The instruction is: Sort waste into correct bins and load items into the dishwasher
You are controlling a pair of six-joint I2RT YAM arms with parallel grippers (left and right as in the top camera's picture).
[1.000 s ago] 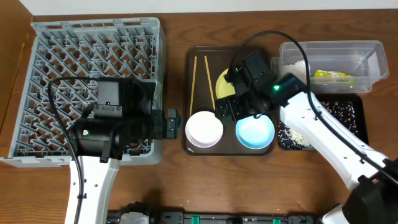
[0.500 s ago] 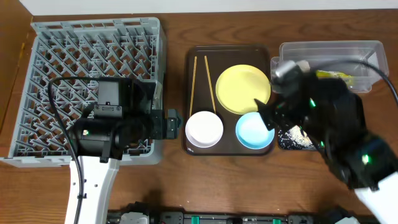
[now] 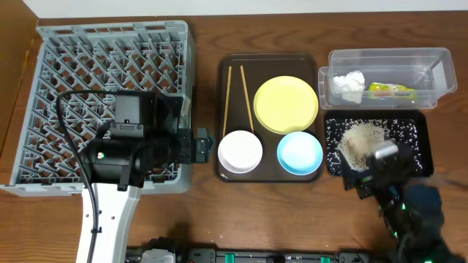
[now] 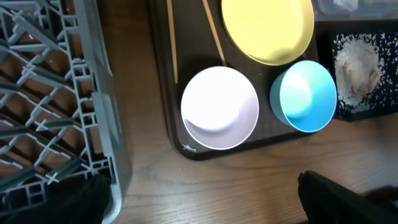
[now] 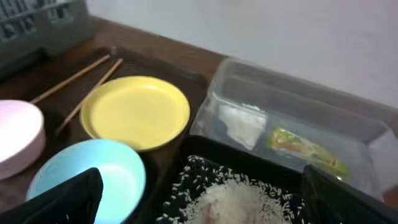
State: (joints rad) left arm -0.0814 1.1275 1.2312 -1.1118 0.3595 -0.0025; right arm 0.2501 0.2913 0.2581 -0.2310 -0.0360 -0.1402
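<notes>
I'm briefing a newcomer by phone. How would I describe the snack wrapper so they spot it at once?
Find the clear tub at the far right. Inside lie two things: the wrapper is the flat yellow-green strip, beside the crumpled white tissue.

The left tool (image 3: 203,145) is carried on the left arm (image 3: 117,157), directed downward, jaws spread wide and nothing gripped. The right tool (image 3: 368,175), seen blurred on the right arm (image 3: 413,219), is likewise spread wide and unloaded.
</notes>
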